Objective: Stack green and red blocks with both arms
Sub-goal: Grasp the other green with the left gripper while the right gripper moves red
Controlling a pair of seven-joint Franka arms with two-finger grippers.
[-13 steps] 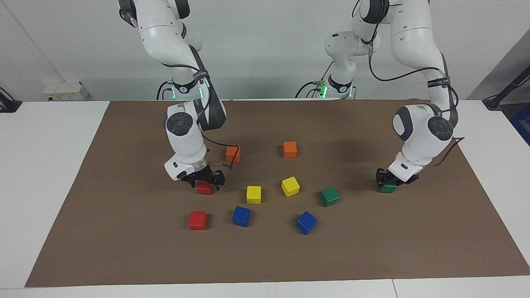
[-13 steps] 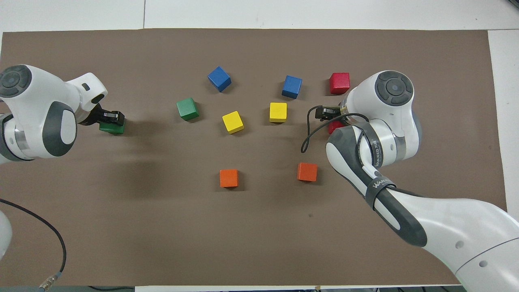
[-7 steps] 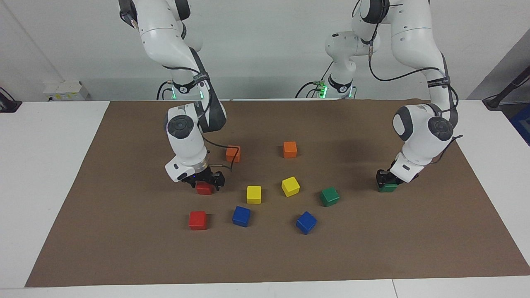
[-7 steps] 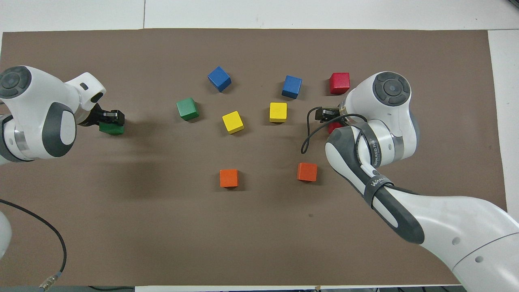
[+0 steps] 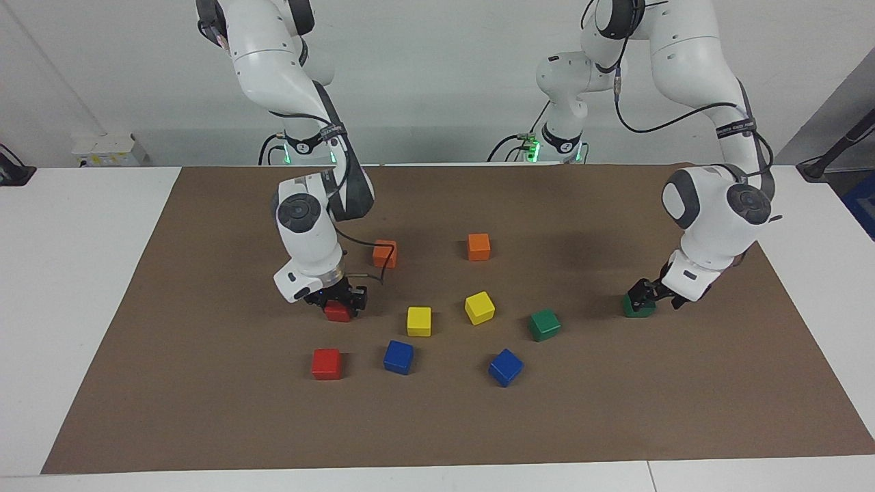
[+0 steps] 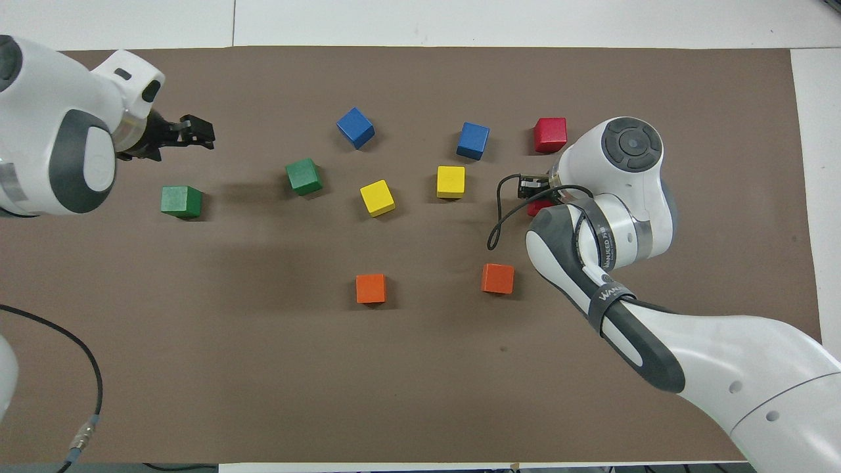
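The right gripper (image 5: 340,303) has its fingers clenched on a red block (image 5: 337,312), while the left gripper (image 6: 196,129) hangs released above a green block (image 6: 181,201).

Both views are bright and evenly lit from above. Soft, diffuse shadows fall on the brown mat (image 5: 615,410) beneath the arms and beside each cube. The white arm shells show mild glare. Focus is sharp throughout, without visible edge distortion.
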